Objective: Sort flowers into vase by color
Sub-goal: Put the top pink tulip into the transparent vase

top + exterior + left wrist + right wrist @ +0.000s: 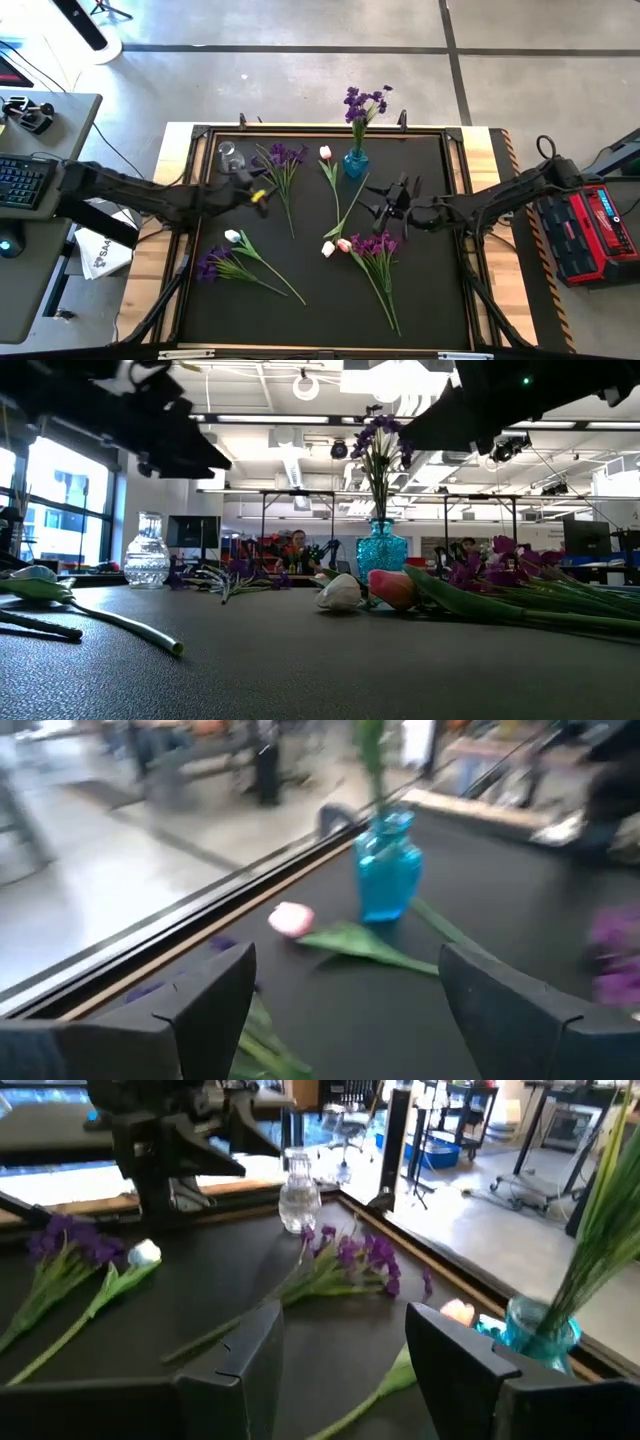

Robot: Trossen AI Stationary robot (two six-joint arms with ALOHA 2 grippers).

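Black matting (430, 290) covers the table; a blue vase (355, 163) at its far edge holds purple blooms (364, 102), and a clear vase (228, 155) stands empty toward the far left corner; loose flowers lie scattered: a purple bunch (283, 160) near the clear vase, a pink tulip (325, 153) just left of the blue vase, more tulips (335, 246) and purple stems (376, 248) mid-table, others front left (222, 262); left gripper (258, 194) hovers beside the far purple bunch, jaws wide and empty; right gripper (375, 201) hangs right of centre, jaws wide, empty.
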